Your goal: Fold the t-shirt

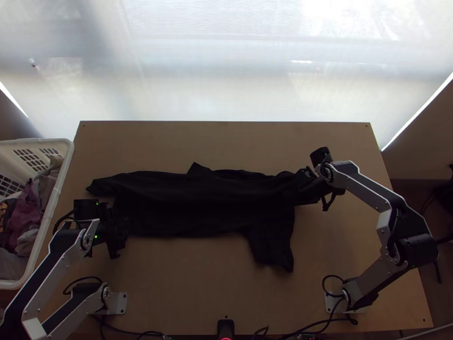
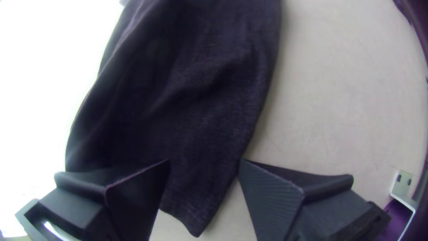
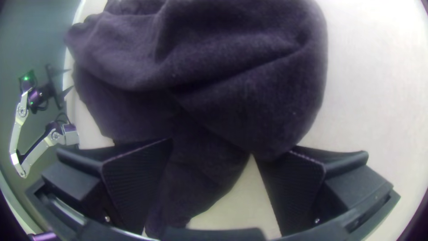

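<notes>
1. Top view: black t-shirt (image 1: 192,201), laid across the middle of the table (image 1: 198,294), perhaps folded once; further folds are judged outstanding.
2. Left wrist view: left gripper (image 2: 204,159), parted above table.
3. Right wrist view: right gripper (image 3: 212,147), likewise parted, nothing clamped.

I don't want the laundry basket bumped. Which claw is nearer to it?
Left. The left claw is a little right of the basket, at the shirt's left end; the right claw is across the table, at the shirt's right end.
</notes>
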Controlling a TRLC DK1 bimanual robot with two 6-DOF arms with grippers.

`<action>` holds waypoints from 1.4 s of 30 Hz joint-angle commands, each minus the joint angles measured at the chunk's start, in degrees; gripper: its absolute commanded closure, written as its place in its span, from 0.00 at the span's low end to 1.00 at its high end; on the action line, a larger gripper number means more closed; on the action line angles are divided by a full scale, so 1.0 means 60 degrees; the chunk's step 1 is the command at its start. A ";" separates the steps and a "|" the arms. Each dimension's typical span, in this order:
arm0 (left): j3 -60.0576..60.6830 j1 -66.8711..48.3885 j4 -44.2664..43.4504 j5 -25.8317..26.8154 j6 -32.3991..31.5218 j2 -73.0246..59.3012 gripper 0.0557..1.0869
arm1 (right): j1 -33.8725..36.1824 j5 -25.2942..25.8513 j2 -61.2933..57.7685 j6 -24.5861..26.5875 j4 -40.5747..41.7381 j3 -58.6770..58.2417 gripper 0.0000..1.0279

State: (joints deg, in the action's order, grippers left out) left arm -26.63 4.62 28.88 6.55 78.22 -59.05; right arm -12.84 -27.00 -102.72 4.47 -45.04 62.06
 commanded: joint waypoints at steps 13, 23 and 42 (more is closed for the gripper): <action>-0.0058 -0.0111 0.0313 -0.0022 -0.0072 -0.0178 0.92 | 0.0001 -0.0157 -0.0078 0.0002 0.0109 -0.0075 0.64; -0.1318 0.0489 0.1250 0.0271 -0.1068 0.0158 0.96 | 0.0236 -0.0289 0.0215 0.0105 -0.0140 -0.0163 0.97; -0.7441 0.4576 0.6407 0.3611 -0.2137 0.0510 0.96 | 0.1159 -0.0392 0.4917 0.0632 -0.4491 0.1712 0.97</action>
State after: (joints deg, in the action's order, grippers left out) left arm -60.60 24.16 61.87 21.89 68.84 -56.73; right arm -8.08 -28.97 -82.78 7.27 -63.44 65.49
